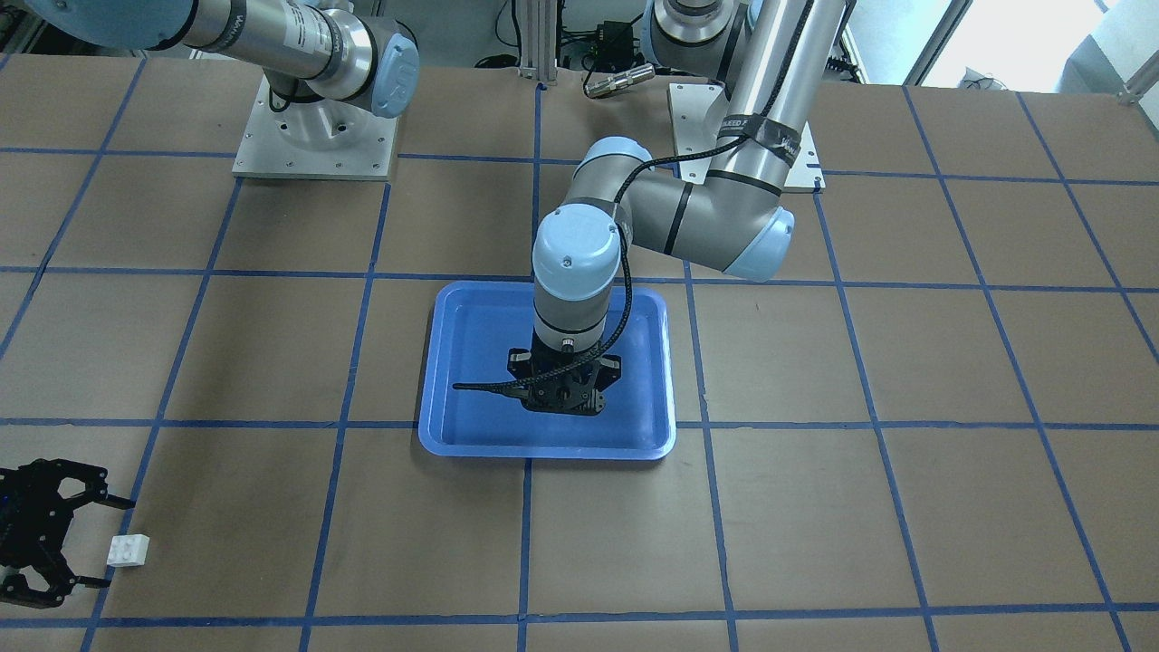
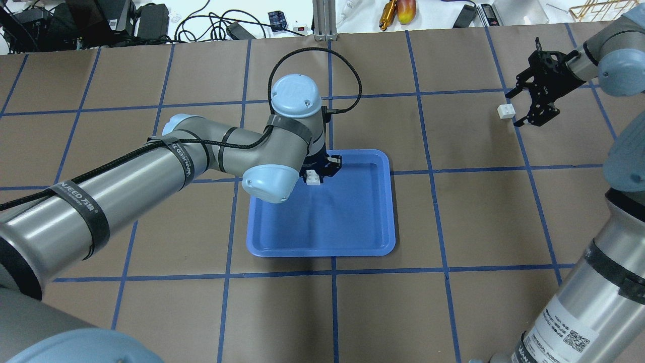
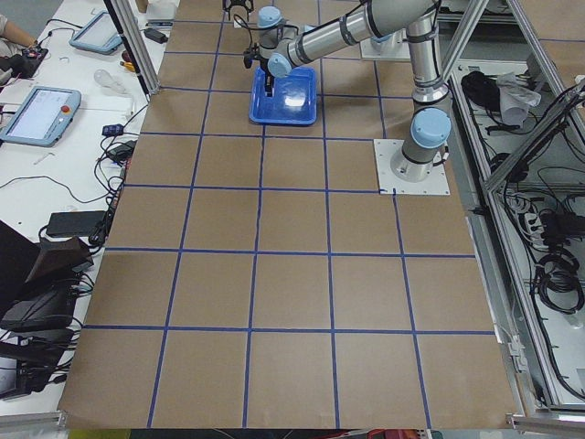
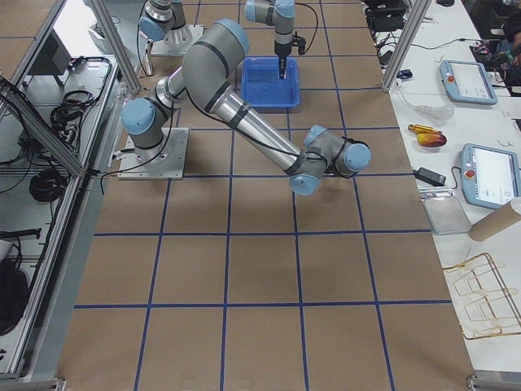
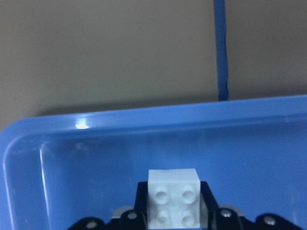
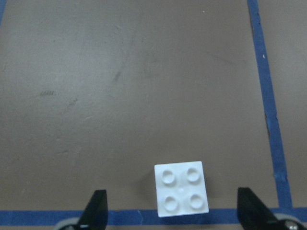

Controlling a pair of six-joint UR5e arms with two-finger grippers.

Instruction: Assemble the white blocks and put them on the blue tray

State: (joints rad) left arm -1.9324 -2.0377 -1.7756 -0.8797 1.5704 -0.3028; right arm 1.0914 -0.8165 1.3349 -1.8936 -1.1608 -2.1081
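Observation:
The blue tray (image 2: 347,222) lies at the table's middle and also shows in the front view (image 1: 471,398). My left gripper (image 2: 320,170) points straight down over the tray's far part and is shut on one white block (image 2: 313,178). In the left wrist view this block (image 5: 173,203) sits between the fingers, studs toward the camera, just inside the tray rim (image 5: 144,120). The second white block (image 2: 505,111) rests on the table at the far right. My right gripper (image 2: 515,108) is open, its fingers either side of that block (image 6: 182,189) without touching it.
Blue tape lines grid the brown table. One tape line (image 6: 271,120) runs just beside the second block. Cables and tools (image 2: 398,10) lie past the table's far edge. The arm bases (image 1: 315,136) stand on plates at the robot's side.

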